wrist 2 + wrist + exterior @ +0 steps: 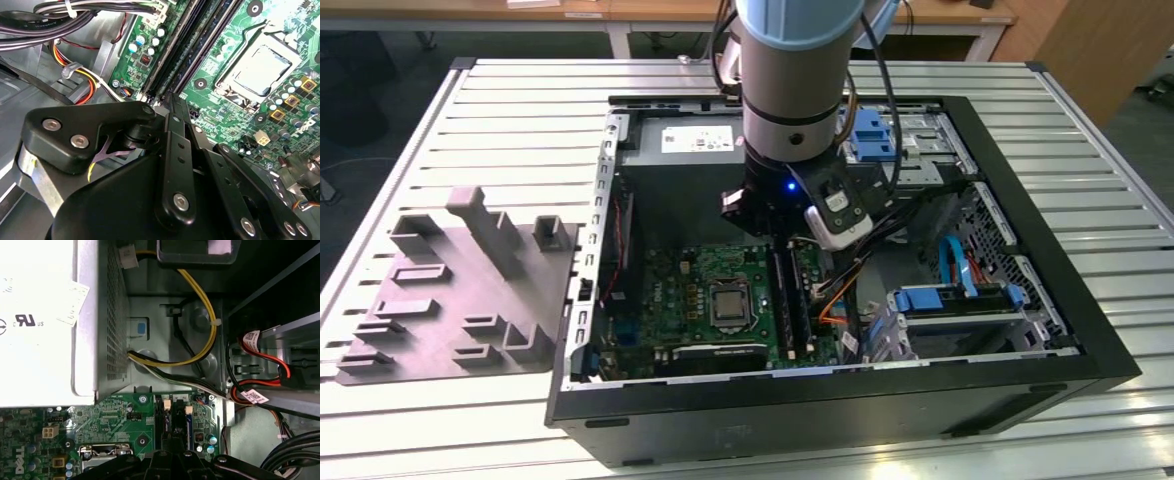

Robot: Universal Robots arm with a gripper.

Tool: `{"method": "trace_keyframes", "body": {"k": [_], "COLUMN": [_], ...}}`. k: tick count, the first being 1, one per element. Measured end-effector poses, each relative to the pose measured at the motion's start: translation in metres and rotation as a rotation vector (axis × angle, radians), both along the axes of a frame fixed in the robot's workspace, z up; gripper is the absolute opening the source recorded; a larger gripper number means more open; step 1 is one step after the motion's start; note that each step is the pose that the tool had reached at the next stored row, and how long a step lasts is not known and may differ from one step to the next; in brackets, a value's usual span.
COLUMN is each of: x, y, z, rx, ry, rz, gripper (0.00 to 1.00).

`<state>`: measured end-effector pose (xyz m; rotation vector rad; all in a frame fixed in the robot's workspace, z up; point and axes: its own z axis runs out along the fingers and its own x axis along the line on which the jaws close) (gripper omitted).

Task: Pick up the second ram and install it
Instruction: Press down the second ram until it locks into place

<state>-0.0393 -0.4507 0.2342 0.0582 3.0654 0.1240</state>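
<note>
My gripper [777, 232] reaches down into the open computer case [587, 300], just over the far end of the long black memory slots [785, 295] of the green motherboard [687, 290]. In the second wrist view the gripper's black links [172, 102] come together right above the ends of those slots [175, 55]. The first wrist view has the gripper's tip [170, 452] over the same slots [165, 422]. The second ram is hidden; I cannot tell it apart from the dark slots under the gripper.
The processor socket [724, 300] lies beside the slots. The power supply [680, 140] sits at the case's far end, with bundled cables [75, 22] near the gripper. Blue drive cages [958, 300] stand at the exterior view's right. A grey fixture tray [454, 300] lies outside the case.
</note>
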Motion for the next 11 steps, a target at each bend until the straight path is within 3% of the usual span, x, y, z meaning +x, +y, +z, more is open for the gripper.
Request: {"method": "trace_keyframes", "body": {"k": [2,4,11], "x": [0.0,0.0,0.0], "y": [0.0025,0.0043,0.0058], "z": [-0.001,-0.0029,-0.0054], "rx": [-0.0034,-0.0134,-0.0148], "ry": [0.0001,0.0,0.0], "rz": [0.0,0.0,0.0], "gripper": [0.1,0.1,0.1]}}
